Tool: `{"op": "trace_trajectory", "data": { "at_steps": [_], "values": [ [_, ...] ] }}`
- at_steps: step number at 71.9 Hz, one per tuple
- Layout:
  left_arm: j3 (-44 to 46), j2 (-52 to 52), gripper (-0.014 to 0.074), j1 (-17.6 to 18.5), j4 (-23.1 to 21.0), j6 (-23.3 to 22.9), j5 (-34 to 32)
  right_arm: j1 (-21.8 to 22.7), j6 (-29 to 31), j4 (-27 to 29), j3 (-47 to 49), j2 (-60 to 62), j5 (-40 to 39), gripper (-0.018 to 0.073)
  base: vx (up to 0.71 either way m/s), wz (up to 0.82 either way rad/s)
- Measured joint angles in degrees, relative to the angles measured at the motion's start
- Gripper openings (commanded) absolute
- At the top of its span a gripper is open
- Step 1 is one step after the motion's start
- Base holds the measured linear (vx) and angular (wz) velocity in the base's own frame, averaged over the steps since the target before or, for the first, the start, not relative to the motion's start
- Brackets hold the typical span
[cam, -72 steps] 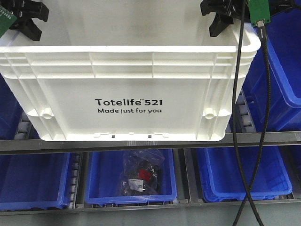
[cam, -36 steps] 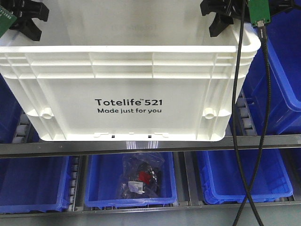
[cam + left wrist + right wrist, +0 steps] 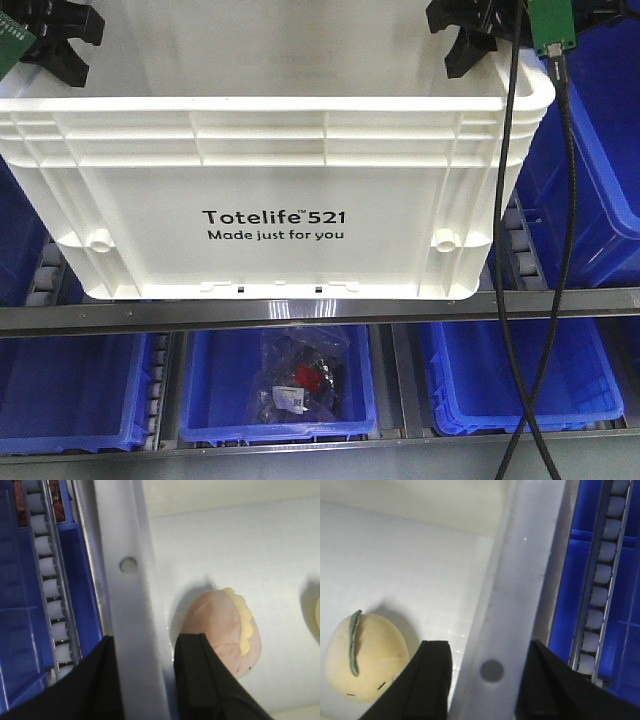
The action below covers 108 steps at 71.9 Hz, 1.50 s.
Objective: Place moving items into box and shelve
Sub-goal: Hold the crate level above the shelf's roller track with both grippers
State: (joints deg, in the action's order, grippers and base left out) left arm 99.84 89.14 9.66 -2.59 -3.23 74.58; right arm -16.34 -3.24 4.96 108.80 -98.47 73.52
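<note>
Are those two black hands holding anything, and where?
Yes. Both hold the white box by its rim: the left hand and right hand each straddle a side wall.

The box [image 3: 270,190] is white with black lettering; the bins [image 3: 280,385] are blue; both plush toys are pale, one pink-and-yellow [image 3: 222,630], one cream with a green stripe [image 3: 365,657].

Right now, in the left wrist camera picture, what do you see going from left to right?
Blue bin → roller track → white box rim, pinched by the left gripper → pink and yellow plush toy inside the box.
</note>
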Motion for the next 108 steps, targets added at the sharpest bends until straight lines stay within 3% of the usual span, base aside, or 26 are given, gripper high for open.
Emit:
{"op": "trace_trajectory", "data": {
  "at_steps": [108],
  "values": [
    [0.00,0.00,-0.0001,0.00,0.05,0.00,-0.01,0.00,0.00,0.00,0.00,0.00,0.00,-0.0003,0.01,0.00]
  ]
}}
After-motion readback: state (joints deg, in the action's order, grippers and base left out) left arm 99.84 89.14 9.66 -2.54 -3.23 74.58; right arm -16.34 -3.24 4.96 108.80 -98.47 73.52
